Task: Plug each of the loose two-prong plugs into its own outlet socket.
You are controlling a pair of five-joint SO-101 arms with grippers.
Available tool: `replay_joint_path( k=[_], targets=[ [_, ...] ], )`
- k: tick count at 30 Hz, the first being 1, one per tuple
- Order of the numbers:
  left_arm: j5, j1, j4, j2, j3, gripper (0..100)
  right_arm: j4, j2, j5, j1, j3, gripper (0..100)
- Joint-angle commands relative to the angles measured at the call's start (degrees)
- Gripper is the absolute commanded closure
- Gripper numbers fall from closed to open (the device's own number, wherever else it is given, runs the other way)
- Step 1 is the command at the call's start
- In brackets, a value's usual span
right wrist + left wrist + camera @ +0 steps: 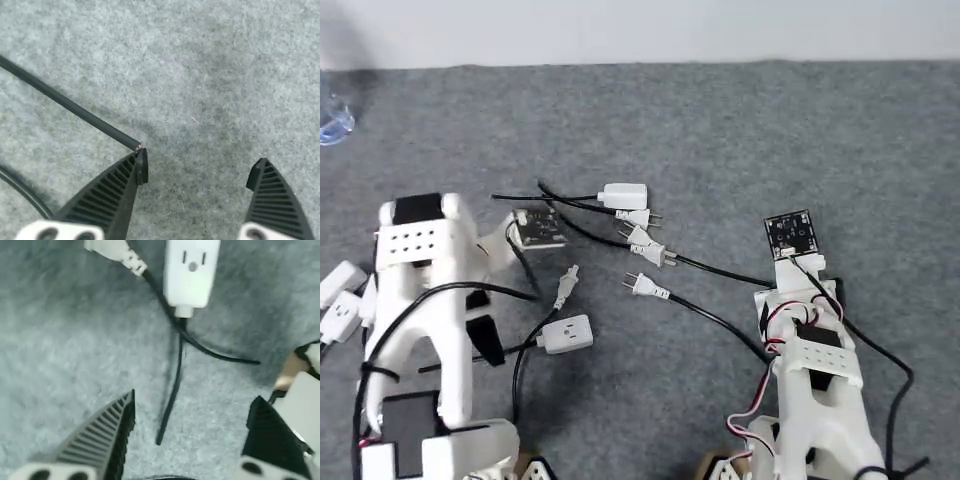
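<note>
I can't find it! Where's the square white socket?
In the high view, the socket lies on the grey carpet just right of the left arm, with a loose plug just beyond it.

I had the high camera fixed off the arms, looking steeply down over the grey surface [720, 130]. It stood far enough back to take in both arms and the white outlet socket [567, 335] just beside the left one. The left wrist camera sat much nearer, facing down past its own jaws, with that same outlet socket [191, 270] just beyond them. The socket, its black cord [172, 385] and a white plug [112, 250] beside it were what this view shared with the high one. The right wrist camera sat closest, pointed down between its jaws at carpet well right of the socket. A black cable [70, 105] there was its common ground with the high view.
</note>
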Motion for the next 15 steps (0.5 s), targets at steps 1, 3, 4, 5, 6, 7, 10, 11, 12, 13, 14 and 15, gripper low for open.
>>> replay_joint_path(
  k=[1,3,4,5,6,7,10,11,12,13,14,15],
  targets=[
    [2.02,6.95,3.16,-1.05,0.66,67,-1.45,0.04,0.62,-0.75,-0.35,68.5],
    [2.99,9.85,1.93,-1.05,1.89,67,-1.45,0.04,0.62,-0.66,-0.35,68.5],
    [2.99,10.73,0.97,-1.05,2.86,67,-1.45,0.04,0.62,-0.57,-0.35,68.5],
    [2.99,11.43,-0.26,-0.97,4.09,67,-1.45,0.04,0.62,-0.57,-0.35,68.5],
    [2.99,12.13,-1.93,-0.97,5.58,67,-1.45,0.04,0.62,-0.57,-0.35,68.5],
    [2.99,12.84,-3.96,-0.97,7.16,67,-1.45,0.04,0.62,-0.57,-0.35,68.5],
    [3.16,17.23,-9.67,-0.97,11.91,67,-1.45,0.04,0.62,-0.57,-0.35,68.5],
    [3.34,19.25,-11.16,-0.97,13.23,67,-1.45,0.04,0.62,-0.57,-0.35,68.5],
    [4.48,21.19,-12.75,-0.97,14.29,67,-1.45,0.04,0.62,-0.57,-0.35,68.5],
    [6.51,23.12,-14.59,-0.97,14.99,67,-1.45,0.04,0.62,-0.57,-0.35,68.5],
    [8.88,24.79,-16.26,-0.97,15.16,67,-1.45,0.04,0.62,-0.57,-0.35,68.5],
    [11.34,26.11,-17.76,-0.97,15.16,67,-1.45,0.04,0.62,-0.57,-0.35,68.5]
  ],
)
